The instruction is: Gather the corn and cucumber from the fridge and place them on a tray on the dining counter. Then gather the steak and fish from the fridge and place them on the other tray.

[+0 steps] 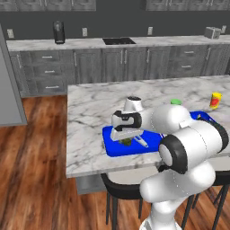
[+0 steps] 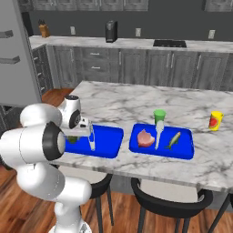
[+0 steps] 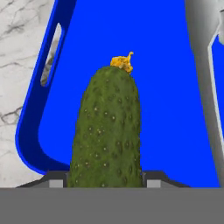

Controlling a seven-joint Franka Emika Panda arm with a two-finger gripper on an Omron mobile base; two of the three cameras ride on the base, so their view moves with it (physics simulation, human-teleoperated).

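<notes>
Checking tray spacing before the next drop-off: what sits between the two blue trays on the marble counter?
Nothing: in the right base view, only a narrow strip of bare marble counter separates the left tray from the right tray.

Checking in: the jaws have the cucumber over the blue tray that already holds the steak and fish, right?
Not quite. The cucumber is held over the other blue tray; the right base view shows the steak and fish on the neighbouring tray.

Two blue trays (image 2: 107, 148) (image 2: 184, 150); one cucumber (image 3: 109, 131); one steak (image 2: 145, 138); one fish (image 2: 174, 139); three stools (image 2: 170, 202) (image 2: 98, 184).
</notes>
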